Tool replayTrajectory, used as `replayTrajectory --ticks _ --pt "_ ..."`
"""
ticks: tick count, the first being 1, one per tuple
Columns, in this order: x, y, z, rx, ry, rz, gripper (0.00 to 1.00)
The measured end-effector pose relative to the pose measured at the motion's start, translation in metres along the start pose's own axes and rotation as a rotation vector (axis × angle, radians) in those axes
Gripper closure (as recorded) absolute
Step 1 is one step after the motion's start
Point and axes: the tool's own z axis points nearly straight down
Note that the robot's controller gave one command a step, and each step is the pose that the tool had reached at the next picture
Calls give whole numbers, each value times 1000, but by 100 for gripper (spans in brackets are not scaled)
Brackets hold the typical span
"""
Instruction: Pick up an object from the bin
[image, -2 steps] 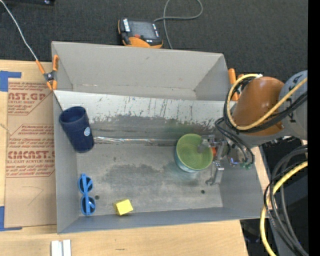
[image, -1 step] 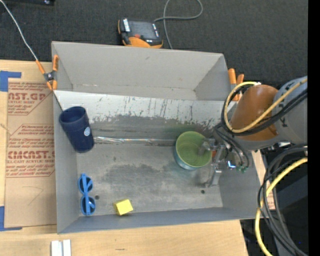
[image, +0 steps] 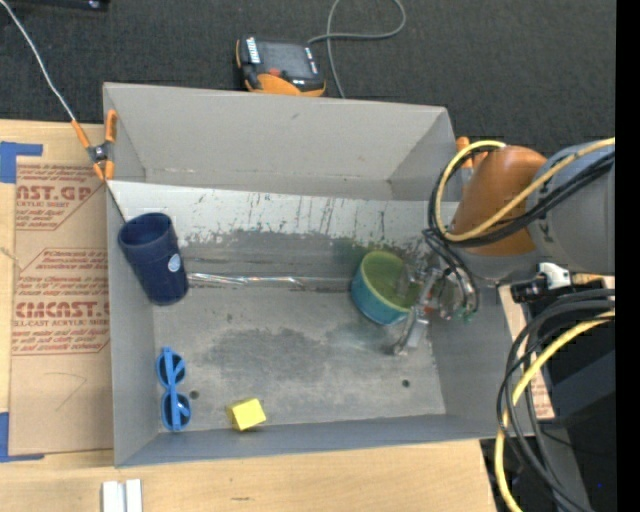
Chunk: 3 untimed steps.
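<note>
The grey metal bin (image: 290, 350) has a scuffed, scratched floor carrying four loose things. A dark blue cup (image: 153, 258) lies on its side against the left wall. In the front left corner lie blue toy glasses (image: 173, 388), with a small yellow block (image: 247, 414) near them on the right. A green-and-teal bowl (image: 380, 285), seemingly tipped, sits toward the right wall.

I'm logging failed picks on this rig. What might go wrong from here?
1. The gripper is right beside the green-and-teal cup, which looks tipped; the round cup may roll or slide away if nudged.
2. Both are close to the bin's wall on the view's right, so the wrist might scrape it.
</note>
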Motion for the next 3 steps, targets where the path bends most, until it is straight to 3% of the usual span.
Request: replayTrajectory --ticks 1,2,3 --pt "5 -18 -2 -12 -1 -183 0" --pt "2 -17 -6 -13 -10 -181 100" --pt "16 -13 -164 -12 -21 -195 100"
